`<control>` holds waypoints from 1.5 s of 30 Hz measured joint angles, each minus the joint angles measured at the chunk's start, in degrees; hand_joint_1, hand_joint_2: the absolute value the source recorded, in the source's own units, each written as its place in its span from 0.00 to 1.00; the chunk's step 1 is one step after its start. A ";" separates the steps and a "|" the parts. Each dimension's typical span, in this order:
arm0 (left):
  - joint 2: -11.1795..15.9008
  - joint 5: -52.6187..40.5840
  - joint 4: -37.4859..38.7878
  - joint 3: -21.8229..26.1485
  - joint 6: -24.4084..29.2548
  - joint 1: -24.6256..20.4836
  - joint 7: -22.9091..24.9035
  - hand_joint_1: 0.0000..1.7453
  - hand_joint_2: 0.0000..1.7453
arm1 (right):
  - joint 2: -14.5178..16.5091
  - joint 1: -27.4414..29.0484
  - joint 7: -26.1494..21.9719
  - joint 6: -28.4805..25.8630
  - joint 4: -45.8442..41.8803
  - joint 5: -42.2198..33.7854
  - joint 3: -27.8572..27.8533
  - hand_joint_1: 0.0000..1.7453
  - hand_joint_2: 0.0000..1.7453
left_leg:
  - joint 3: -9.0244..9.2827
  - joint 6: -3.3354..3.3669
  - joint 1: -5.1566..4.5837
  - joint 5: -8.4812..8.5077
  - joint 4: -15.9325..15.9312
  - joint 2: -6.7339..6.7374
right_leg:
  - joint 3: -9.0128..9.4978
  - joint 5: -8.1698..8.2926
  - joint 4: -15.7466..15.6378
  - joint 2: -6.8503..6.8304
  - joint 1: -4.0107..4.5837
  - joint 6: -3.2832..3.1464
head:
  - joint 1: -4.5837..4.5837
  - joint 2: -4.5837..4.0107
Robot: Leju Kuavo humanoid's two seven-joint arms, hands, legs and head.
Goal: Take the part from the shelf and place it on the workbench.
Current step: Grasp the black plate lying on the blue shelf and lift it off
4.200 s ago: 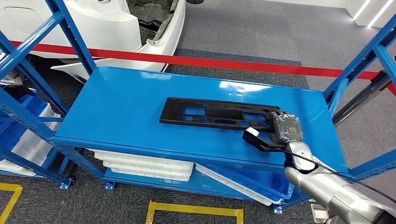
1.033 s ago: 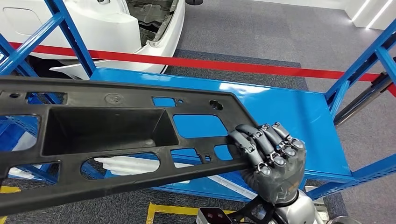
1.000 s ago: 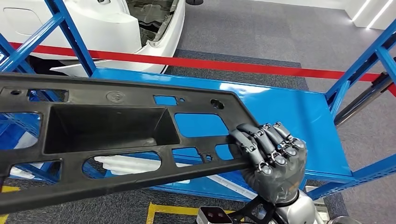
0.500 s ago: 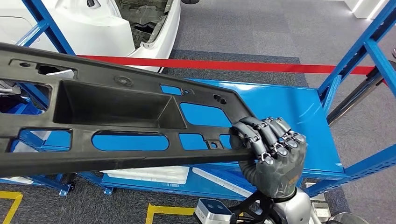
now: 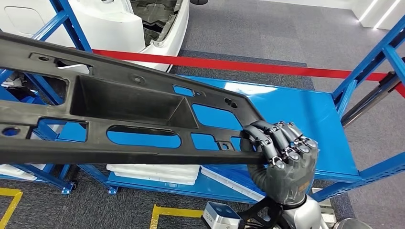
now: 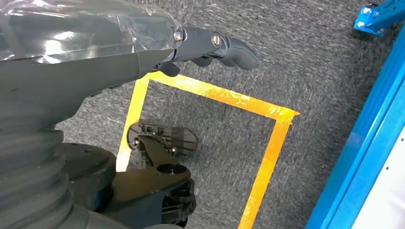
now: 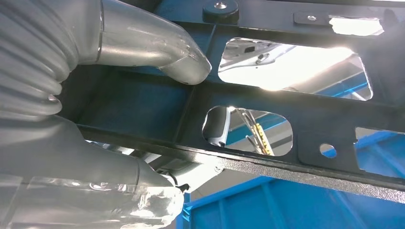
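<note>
Long black plastic frame part with cut-out openings [image 5: 119, 119], lifted clear above the blue metal shelf [image 5: 305, 114], near end clasped by right hand [image 5: 282, 160], left hand [image 6: 210, 45] empty, fingers apart

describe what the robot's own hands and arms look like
The right hand is dark grey, with jointed fingers and silver knuckles, on a silver wrist. The left hand has a grey ribbed cover, clear plastic wrap and dark grey fingers with screws.

blue shelf [image 5: 305, 114] top bare, upright posts [image 5: 367, 62] flanking
</note>
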 joint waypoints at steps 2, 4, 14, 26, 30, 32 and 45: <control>-0.09 -0.01 0.00 0.08 0.03 0.00 -0.02 0.00 1.00 | 0.00 -0.04 -0.01 -0.01 0.09 0.00 0.00 1.00 1.00 | -0.14 -0.10 -0.11 0.25 0.01 -0.04 | 4.35 3.52 -7.59 0.01 0.17 -0.76 | 0.16 0.00; -0.28 -0.02 0.00 0.13 0.03 -0.04 -0.05 0.00 1.00 | 0.00 -0.08 -0.08 -0.02 0.10 0.00 0.00 1.00 1.00 | -0.27 -0.55 -0.13 0.68 -0.11 -0.08 | 7.81 5.33 -14.40 0.05 0.60 -1.43 | 0.14 0.00; -0.58 -0.11 0.05 0.19 0.05 -0.04 -0.05 0.00 1.00 | 0.31 0.18 -0.54 -0.02 0.22 0.00 0.00 1.00 1.00 | -3.92 -3.18 -0.19 -8.39 13.47 -0.20 | 5.48 8.94 -17.10 -0.76 0.44 -3.05 | -1.33 0.00; -0.71 -0.54 0.22 0.21 -0.07 -0.33 -0.04 0.00 1.00 | 0.50 0.90 -1.33 -0.04 0.36 0.00 -0.05 1.00 1.00 | 3.05 -0.55 0.46 -2.25 -0.30 0.03 | -0.35 4.56 -8.00 -0.25 0.02 0.07 | -0.97 0.00; -0.71 -0.57 0.34 0.21 -0.10 -0.35 -0.03 0.00 1.00 | 0.54 1.37 -1.36 -0.04 0.38 0.00 -0.07 1.00 1.00 | 0.77 -0.33 0.31 -0.54 -0.20 0.29 | -1.62 -0.22 1.73 -0.25 -0.24 0.71 | -0.40 0.00; -0.72 -0.61 0.38 0.21 -0.10 -0.37 -0.01 0.00 1.00 | 0.60 1.45 -1.36 -0.04 0.38 0.00 -0.07 1.00 1.00 | -0.11 -0.52 0.28 0.23 -0.15 0.31 | 2.67 3.07 -3.45 -0.25 -0.25 0.35 | -0.30 0.00; -0.75 -0.79 0.46 0.21 -0.06 -0.46 0.02 0.00 1.00 | 0.91 1.25 -0.75 0.07 0.38 0.00 -0.07 1.00 1.00 | -3.91 -3.33 0.10 -7.95 14.07 0.03 | 5.04 8.94 -16.92 -0.81 0.38 -2.95 | -1.61 0.00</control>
